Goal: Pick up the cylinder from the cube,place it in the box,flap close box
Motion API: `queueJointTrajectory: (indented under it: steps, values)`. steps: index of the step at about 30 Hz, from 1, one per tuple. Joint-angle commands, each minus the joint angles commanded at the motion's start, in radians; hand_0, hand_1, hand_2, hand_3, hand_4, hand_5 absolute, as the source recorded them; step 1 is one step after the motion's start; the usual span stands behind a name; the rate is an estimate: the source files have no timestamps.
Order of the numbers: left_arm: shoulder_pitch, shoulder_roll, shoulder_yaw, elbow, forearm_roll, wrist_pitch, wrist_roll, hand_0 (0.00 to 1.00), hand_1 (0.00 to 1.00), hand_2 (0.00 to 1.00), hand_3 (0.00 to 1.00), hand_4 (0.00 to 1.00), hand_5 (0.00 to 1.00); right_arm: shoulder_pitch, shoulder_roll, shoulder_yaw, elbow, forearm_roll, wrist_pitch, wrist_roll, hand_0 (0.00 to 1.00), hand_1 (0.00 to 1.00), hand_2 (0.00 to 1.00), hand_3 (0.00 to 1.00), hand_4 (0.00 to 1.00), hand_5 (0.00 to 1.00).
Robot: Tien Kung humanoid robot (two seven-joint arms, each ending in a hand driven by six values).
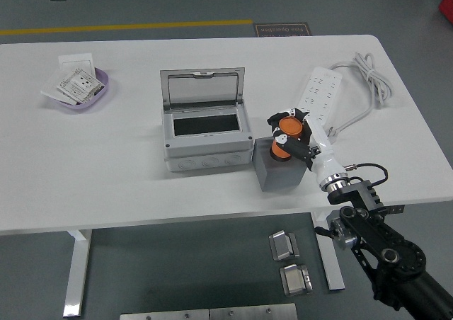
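Note:
An orange cylinder (287, 136) is in my right hand (289, 134), whose fingers are shut around it. It is held a little above the grey cube (277, 170), which sits on the table just right of the grey box (206, 132). The box is open, its lid (202, 86) standing up at the back, dark inside. My right arm comes in from the lower right. My left arm is out of view.
A white power strip (318, 96) with its coiled cord (367, 79) lies at the right rear. A purple dish (81, 88) of cards sits at the far left. The table's near edge (177, 221) runs just below the cube.

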Motion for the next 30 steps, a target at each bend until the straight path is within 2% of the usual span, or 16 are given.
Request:
queueJointTrajectory:
  steps: [8,9,14,15,20,21,26,27,30]
  values:
    - [0.002,0.000,-0.005,0.000,0.006,0.003,-0.002,0.767,0.795,0.805,0.906,0.864,0.599,0.031,-0.007,-0.022,0.039,-0.061,-0.051,-0.024,0.736,0.607,0.539,0.411,0.002,0.002]
    - [0.002,0.000,-0.005,0.000,0.007,0.004,-0.003,0.764,0.794,0.803,0.904,0.860,0.599,0.038,-0.007,-0.026,0.043,-0.069,-0.056,-0.026,0.696,0.567,0.534,0.409,0.002,0.002]
    - [0.001,0.001,-0.008,0.000,0.012,0.007,-0.005,0.764,0.794,0.803,0.904,0.860,0.599,0.074,-0.008,-0.046,0.053,-0.121,-0.082,-0.029,0.696,0.567,0.534,0.409,0.002,0.002]
    - [0.001,0.001,-0.009,0.000,0.013,0.008,-0.005,0.762,0.794,0.803,0.902,0.855,0.596,0.082,-0.008,-0.051,0.054,-0.134,-0.088,-0.030,0.347,0.295,0.465,0.392,0.002,0.002]
    - [0.002,0.003,-0.016,0.000,0.023,0.012,-0.006,0.762,0.794,0.803,0.902,0.855,0.596,0.120,-0.004,-0.088,0.049,-0.169,-0.110,-0.035,0.347,0.295,0.465,0.392,0.002,0.002]
    - [0.003,0.003,-0.018,0.000,0.025,0.013,-0.007,0.761,0.793,0.802,0.897,0.854,0.595,0.130,-0.002,-0.098,0.046,-0.176,-0.114,-0.036,0.071,0.171,0.422,0.361,0.002,0.002]
    - [0.004,0.005,-0.021,0.000,0.030,0.016,-0.007,0.761,0.793,0.802,0.897,0.854,0.595,0.175,0.012,-0.149,0.023,-0.201,-0.127,-0.042,0.071,0.171,0.422,0.361,0.002,0.002]
    - [0.004,0.006,-0.021,0.000,0.030,0.016,-0.008,0.760,0.796,0.800,0.892,0.853,0.595,0.183,0.014,-0.158,0.019,-0.205,-0.129,-0.042,0.022,0.163,0.411,0.354,0.002,0.002]
    - [0.004,0.006,-0.020,0.000,0.031,0.017,-0.008,0.760,0.796,0.800,0.892,0.853,0.595,0.211,0.019,-0.188,0.001,-0.216,-0.134,-0.044,0.022,0.163,0.411,0.354,0.002,0.002]
